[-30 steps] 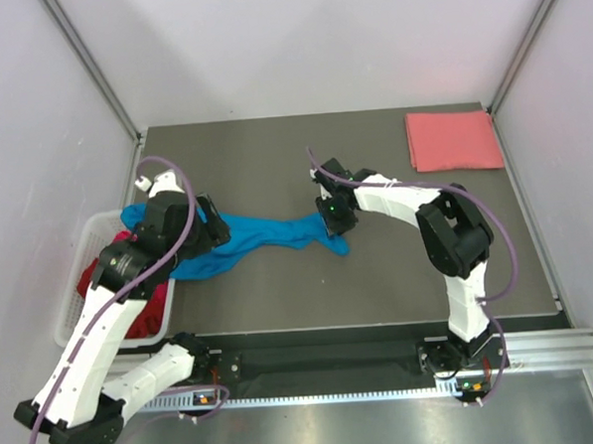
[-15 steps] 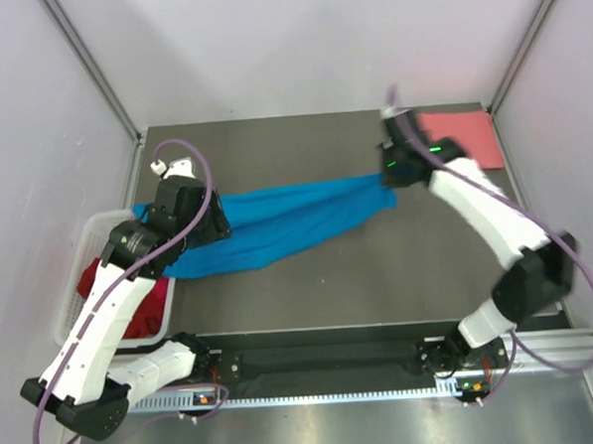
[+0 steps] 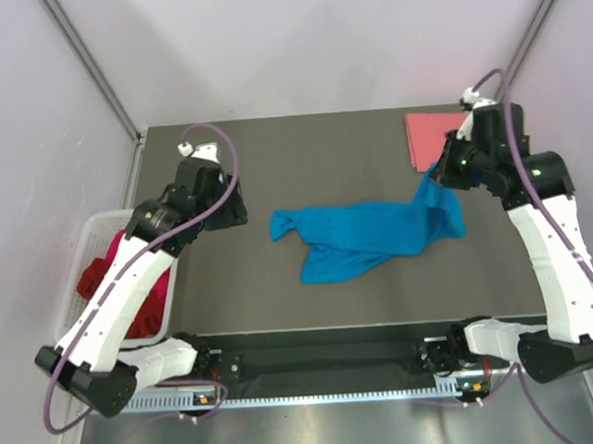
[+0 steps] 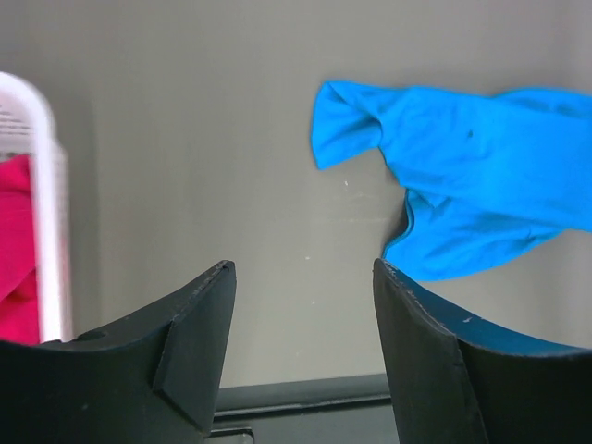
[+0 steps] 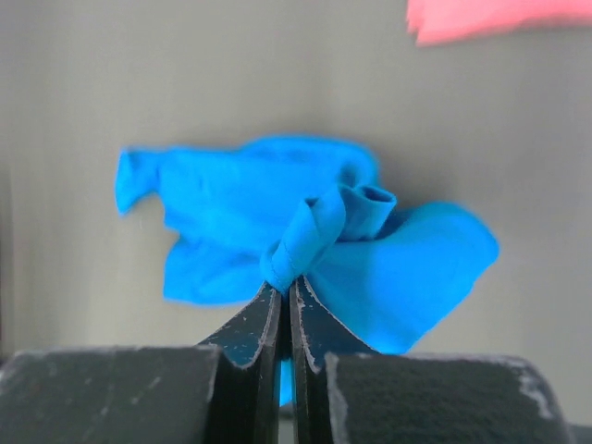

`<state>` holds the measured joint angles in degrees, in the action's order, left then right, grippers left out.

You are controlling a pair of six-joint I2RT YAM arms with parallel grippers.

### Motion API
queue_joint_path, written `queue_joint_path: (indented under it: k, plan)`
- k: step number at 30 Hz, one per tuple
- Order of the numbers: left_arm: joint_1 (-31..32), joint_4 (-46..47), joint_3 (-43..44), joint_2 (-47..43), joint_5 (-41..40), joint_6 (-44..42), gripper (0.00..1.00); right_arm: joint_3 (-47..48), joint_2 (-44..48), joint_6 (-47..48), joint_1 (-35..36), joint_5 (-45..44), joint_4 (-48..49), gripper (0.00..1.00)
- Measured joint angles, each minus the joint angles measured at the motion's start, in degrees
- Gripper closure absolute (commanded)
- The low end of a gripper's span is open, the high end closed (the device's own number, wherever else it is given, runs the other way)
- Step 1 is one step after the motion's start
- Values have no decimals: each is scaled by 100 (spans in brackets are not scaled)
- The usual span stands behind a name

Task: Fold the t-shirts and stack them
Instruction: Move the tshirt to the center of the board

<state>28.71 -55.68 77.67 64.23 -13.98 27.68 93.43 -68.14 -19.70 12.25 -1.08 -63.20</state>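
Two t-shirts lie out on the desk (image 3: 313,151), and one white basket (image 3: 84,243) sits at its left edge; in the basket we see dark red cloth (image 3: 93,277) and magenta cloth (image 3: 153,289) bundled together. Our left arm bends over the basket; the left hand (image 3: 231,207) hangs above bare desk, jaws spread wide and holding nothing. The blue t-shirt (image 3: 377,233) lies crumpled mid-desk, well apart from that hand. Its right end is gathered up in the right hand (image 3: 441,172), whose fingers (image 5: 264,324) are clenched on a bunched fold; that arm rises along the right edge, wrist turned inward. One salmon pink t-shirt (image 3: 430,140) lies folded flat in the far right corner, beside that hand.
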Motion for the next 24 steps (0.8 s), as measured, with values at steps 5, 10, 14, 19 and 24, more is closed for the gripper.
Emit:
queue_joint_path:
  k: [5,10,14,19,24]
  plan:
    - [192,114,-35,420,380,-50,34,-767,-306,-48,0,925,142,99]
    - [273,732,-542,74,1082,131,26,-1388,-376,-363,26,2439,804,100]
    - [275,1322,-1023,-321,1473,570,22,-2146,-363,-1239,243,3622,1996,100]
    - [321,2400,-1679,-767,2124,981,16,-3029,-426,-2763,841,4382,3803,100]
    - [678,3104,-1880,-793,2341,992,12,-3230,-514,-4170,1187,4546,5311,100]
